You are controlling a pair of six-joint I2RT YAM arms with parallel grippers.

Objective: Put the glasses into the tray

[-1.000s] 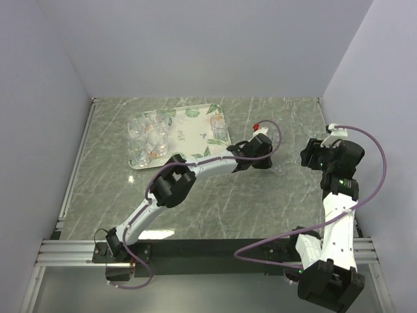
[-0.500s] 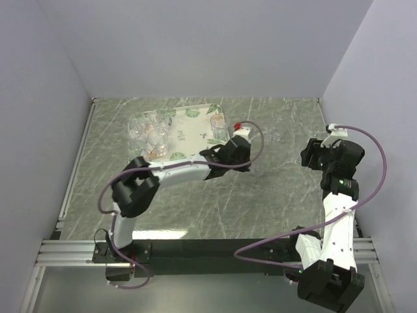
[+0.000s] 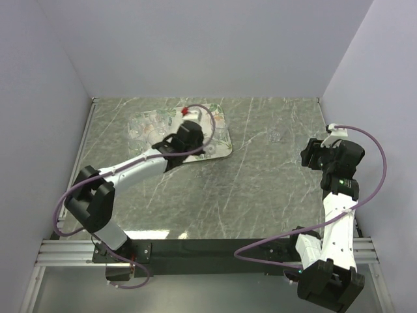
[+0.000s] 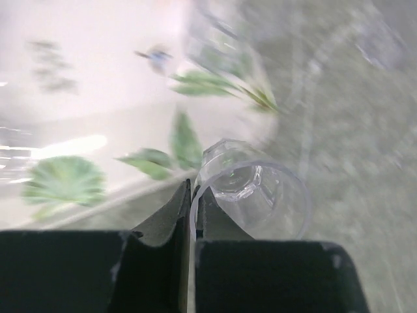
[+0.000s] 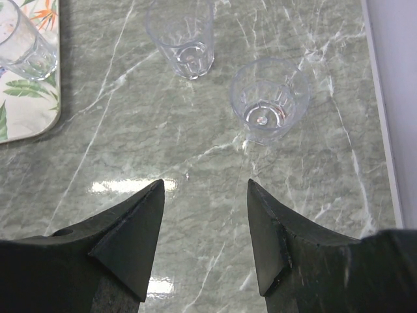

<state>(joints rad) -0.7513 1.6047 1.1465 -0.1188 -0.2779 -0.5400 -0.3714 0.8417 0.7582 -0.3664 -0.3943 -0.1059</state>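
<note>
My left gripper [image 3: 193, 140] is over the tray [image 3: 216, 149], which is white with a leaf print. In the left wrist view the left gripper [image 4: 191, 195] is shut on the rim of a clear glass [image 4: 253, 195], held above the tray's edge [image 4: 98, 45]. Another glass [image 4: 218, 39] stands near the tray's corner. Several glasses [image 3: 140, 128] stand at the tray's left end. Two glasses [image 3: 277, 135] stand on the table to the right; in the right wrist view they are one [image 5: 182, 36] and the other [image 5: 267, 98]. My right gripper [image 5: 205, 195] is open and empty, hovering near them [image 3: 307, 155].
The table is grey-green marble [image 3: 247, 189], enclosed by pale walls on three sides. The tray's corner [image 5: 29, 104] and a glass on it [image 5: 19, 45] show at the left of the right wrist view. A metal rail [image 3: 71, 176] runs along the table's left edge.
My left arm has swung left, carrying the glass from the table right of the tray to over the tray. The right arm has not moved.
</note>
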